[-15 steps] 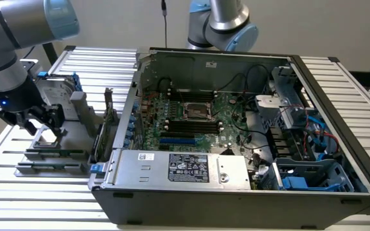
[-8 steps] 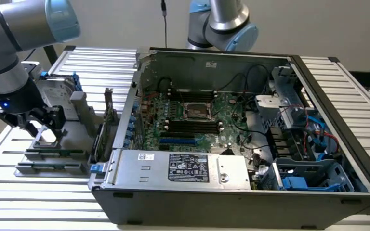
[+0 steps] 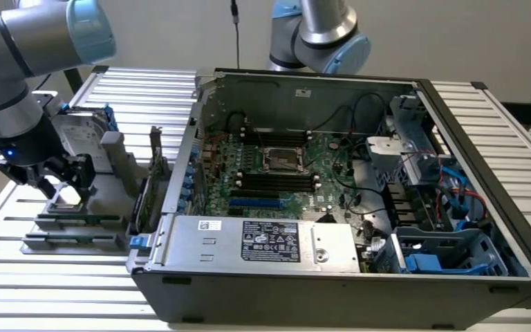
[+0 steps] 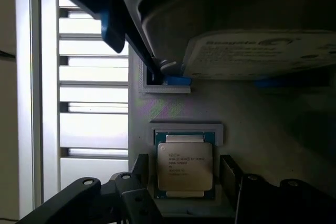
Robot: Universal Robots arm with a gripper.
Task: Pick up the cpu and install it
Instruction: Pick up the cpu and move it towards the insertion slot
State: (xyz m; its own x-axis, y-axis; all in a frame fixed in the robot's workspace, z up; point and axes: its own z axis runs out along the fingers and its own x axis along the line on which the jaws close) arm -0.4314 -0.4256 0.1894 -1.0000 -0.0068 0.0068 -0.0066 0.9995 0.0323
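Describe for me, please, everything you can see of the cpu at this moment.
The cpu is a flat square chip with a dull silver metal lid that carries lines of small dark print. The lid sits on a green board that shows as a thin rim. The chip lies flat, lid up, seated in a pale moulded holder on the grey tray. The open end effector straddles it on two sides, and no contact is visible.

slatted table (image 3: 63, 283) under open computer case (image 3: 339, 304) and grey tray (image 3: 108, 199)

Silver arm (image 3: 12, 76), pale-blue joint caps (image 3: 92, 31), black tool (image 3: 63, 188).
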